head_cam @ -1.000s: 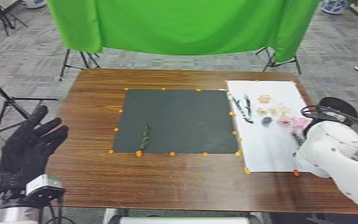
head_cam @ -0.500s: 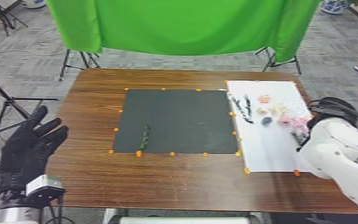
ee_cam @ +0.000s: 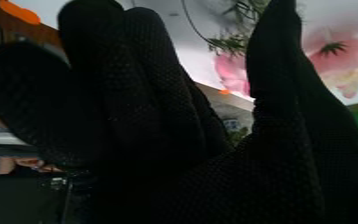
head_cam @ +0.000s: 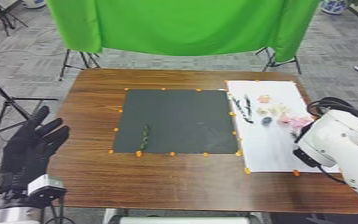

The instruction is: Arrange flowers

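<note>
Greenery (ee_cam: pixel 233 44) near the right edge of the tabletop (head_cam: pixel 184 187) should be pinched gently, pink petals (ee_cam: pixel 232 72) spared, the fingers of right hand (ee_cam: pixel 193 185) and left hand (head_cam: pixel 24 150) being released.

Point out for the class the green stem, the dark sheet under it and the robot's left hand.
Green stem (head_cam: pixel 145 136): head view, middle of its length.
Dark sheet (head_cam: pixel 184 117): head view, bare middle.
Left hand (head_cam: pixel 23 146): head view, palm.

No readable text or numbers anywhere.
</note>
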### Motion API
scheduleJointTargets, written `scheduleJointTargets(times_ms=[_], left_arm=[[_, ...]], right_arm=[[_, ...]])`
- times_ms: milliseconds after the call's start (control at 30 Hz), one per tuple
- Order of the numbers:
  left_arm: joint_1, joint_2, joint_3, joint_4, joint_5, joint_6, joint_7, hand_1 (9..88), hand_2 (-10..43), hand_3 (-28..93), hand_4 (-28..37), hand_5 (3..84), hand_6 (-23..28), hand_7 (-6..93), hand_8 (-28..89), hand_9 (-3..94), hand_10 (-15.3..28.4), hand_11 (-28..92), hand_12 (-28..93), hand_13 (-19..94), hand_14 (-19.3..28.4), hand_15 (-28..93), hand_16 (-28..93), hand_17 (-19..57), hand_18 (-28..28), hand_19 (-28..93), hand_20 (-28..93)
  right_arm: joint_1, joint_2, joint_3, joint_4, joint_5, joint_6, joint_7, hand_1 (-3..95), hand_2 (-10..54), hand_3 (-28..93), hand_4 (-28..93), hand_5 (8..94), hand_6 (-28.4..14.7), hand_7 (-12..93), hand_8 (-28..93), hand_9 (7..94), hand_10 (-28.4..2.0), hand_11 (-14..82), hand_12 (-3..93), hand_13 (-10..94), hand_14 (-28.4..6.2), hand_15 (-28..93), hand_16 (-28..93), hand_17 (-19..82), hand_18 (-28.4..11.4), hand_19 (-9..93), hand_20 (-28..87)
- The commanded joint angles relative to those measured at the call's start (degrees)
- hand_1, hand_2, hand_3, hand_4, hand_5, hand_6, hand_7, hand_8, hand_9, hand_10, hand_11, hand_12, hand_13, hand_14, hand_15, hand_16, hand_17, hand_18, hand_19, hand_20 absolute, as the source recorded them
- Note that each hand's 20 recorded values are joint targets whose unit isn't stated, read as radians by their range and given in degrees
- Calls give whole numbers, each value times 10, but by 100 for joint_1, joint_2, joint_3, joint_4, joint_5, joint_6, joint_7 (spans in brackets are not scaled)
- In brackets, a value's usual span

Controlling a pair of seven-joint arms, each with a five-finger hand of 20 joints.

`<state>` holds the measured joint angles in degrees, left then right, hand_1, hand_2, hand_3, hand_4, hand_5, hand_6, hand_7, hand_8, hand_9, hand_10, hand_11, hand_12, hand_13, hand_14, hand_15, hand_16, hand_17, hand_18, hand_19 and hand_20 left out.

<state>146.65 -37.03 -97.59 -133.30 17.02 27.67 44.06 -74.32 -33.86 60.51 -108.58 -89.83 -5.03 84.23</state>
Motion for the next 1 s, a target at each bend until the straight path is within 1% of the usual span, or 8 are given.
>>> scheduleJointTargets(times_ms=[33, 167, 267, 300, 333, 400, 567, 1000], left_arm=[[-9, -86, -31, 13, 57, -65, -101, 299, 68, 650, -209, 360, 89, 102, -79, 327, 192, 286, 109, 215, 259, 554, -119, -69, 257, 510, 51], [-29, -70, -19, 21, 57, -82, -108, 300, 68, 650, -209, 360, 89, 102, -79, 327, 192, 286, 109, 216, 259, 554, -119, -69, 257, 510, 51], [-59, -97, -2, 19, 77, -86, -155, 300, 68, 650, -209, 361, 89, 102, -79, 328, 193, 286, 109, 216, 258, 554, -119, -69, 257, 510, 52], [-55, -19, 33, 25, 0, -61, -23, 300, 69, 650, -209, 361, 89, 102, -79, 327, 193, 286, 109, 216, 259, 554, -119, -69, 257, 510, 52], [-83, -92, 9, 27, 87, -96, -166, 300, 69, 650, -209, 361, 90, 102, -79, 327, 193, 286, 109, 216, 259, 554, -119, -68, 257, 510, 52], [-47, -13, 19, 23, 0, -65, -70, 299, 69, 651, -208, 361, 90, 101, -79, 328, 192, 286, 109, 215, 259, 554, -119, -68, 257, 510, 52], [-67, -47, 20, 21, 29, -71, -131, 300, 69, 649, -209, 361, 90, 101, -79, 327, 192, 286, 109, 216, 259, 555, -119, -69, 257, 510, 52], [-39, -166, -32, 3, 108, -89, -251, 300, 69, 651, -208, 362, 90, 101, -79, 327, 192, 287, 109, 215, 259, 556, -120, -68, 256, 511, 52]], right_arm=[[-139, -35, 122, 83, 323, 6, 55, 500, -52, 554, -140, 608, -284, 101, -99, 759, -284, 394, 109, 764, -204, 598, -12, 596, -203, 855, -283], [-139, -72, 68, 86, 419, 123, -47, 512, -51, 548, -136, 600, -284, 89, -95, 751, -284, 416, 113, 765, -197, 620, -8, 585, -211, 887, -283], [-151, -86, -35, 78, 297, 244, -81, 518, -45, 560, -142, 608, -253, 80, -81, 757, -279, 388, 121, 772, -194, 611, 7, 584, -214, 906, -283], [-93, -98, -94, 94, 264, 292, -117, 522, -43, 565, -143, 613, -245, 81, -79, 758, -276, 378, 122, 772, -194, 609, 10, 584, -215, 908, -283], [-162, -80, -79, 64, 250, 408, -130, 526, -42, 576, -146, 624, -230, 82, -75, 759, -274, 362, 125, 773, -194, 606, 16, 583, -217, 911, -283], [-150, -77, -165, 61, 162, 612, -180, 551, -37, 584, -157, 656, -200, 88, -70, 756, -271, 338, 130, 772, -194, 601, 25, 579, -219, 917, -283], [-178, -45, -397, 32, -225, 1025, -263, 698, -34, 508, -168, 767, -161, 95, 134, 812, -221, 266, 175, 774, -182, 568, 51, 562, -216, 931, -283], [-422, 205, -283, -302, -1216, 1587, -487, 710, -37, 638, -279, 834, -149, 115, 225, 868, -191, 306, 223, 850, -134, 589, 82, 613, -179, 932, -88]])
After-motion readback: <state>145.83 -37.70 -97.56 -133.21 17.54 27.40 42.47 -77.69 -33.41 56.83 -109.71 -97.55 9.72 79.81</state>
